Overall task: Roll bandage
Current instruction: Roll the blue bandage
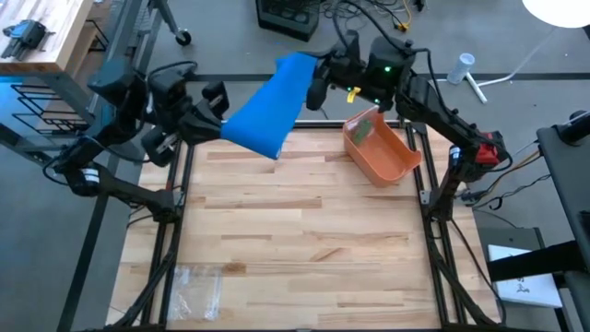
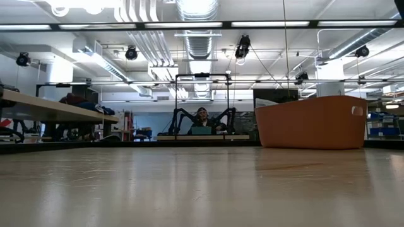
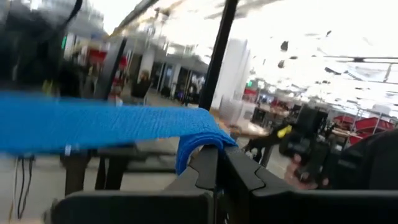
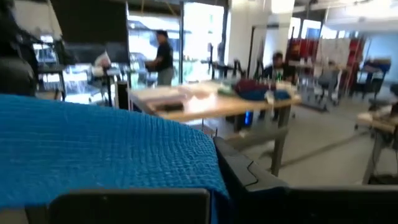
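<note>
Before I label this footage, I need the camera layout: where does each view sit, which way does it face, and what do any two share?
High: overhead, straight down on the table; both arms, blue bandage held between them, orange bin.
Low: tabletop height, level toward the room; orange bin, no arms.
Left wrist: past left gripper, shut on bandage.
Right wrist: past right gripper, shut on bandage.
Shared: both wrist views show the bandage; high and low share the bin.

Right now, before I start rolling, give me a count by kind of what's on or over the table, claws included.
Blue bandage, stretched in the air between both claws: 1
Orange bin at the table's far right: 1
Clear plastic bag at the near left: 1
Claws: 2, left claw and right claw, each shut on a bandage end
Total: 5
</note>
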Motion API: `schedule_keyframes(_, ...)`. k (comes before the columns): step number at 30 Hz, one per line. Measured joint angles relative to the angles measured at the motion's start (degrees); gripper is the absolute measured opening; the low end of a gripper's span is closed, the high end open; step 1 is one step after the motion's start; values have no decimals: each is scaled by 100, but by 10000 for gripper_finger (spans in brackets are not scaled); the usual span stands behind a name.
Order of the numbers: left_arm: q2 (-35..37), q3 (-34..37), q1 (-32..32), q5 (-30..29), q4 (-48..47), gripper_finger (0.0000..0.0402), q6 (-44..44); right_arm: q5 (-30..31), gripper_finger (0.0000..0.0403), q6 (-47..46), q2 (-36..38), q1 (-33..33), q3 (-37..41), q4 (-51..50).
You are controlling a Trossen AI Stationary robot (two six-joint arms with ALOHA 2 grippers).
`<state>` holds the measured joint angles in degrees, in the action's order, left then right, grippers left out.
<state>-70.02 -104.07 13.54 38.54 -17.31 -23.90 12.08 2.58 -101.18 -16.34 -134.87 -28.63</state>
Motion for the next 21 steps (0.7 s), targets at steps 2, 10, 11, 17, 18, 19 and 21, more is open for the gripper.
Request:
schedule_keyframes(2, 21, -2, 0, -2, 330, 0, -4, -2, 0, -32, -13, 1, 9, -181)
schedule_keyframes(10, 55, -12, 7, -50, 1618, 0, -244, -39, 0, -276, -14, 7, 271, -284)
schedule_keyframes(11, 28, -13, 7, -49, 1820, 0, -340, -52, 0, -276, -14, 9, 336, -275)
schedule_keyframes(17, -320, -15, 5, 445, 2779, 0, -1358, -56, 0, -406, -15, -3, 800, -90)
schedule_keyframes(18, -396, -15, 4, 524, 2777, 0, -1500, -57, 0, -337, -19, -14, 844, 30)
schedule_keyframes(19, -472, -15, 4, 610, 2747, 0, -1626, -55, 0, -276, -23, -24, 852, 133)
schedule_keyframes(21, -610, -15, 5, 827, 2695, 0, -1862, -49, 0, -31, -23, -60, 851, 412)
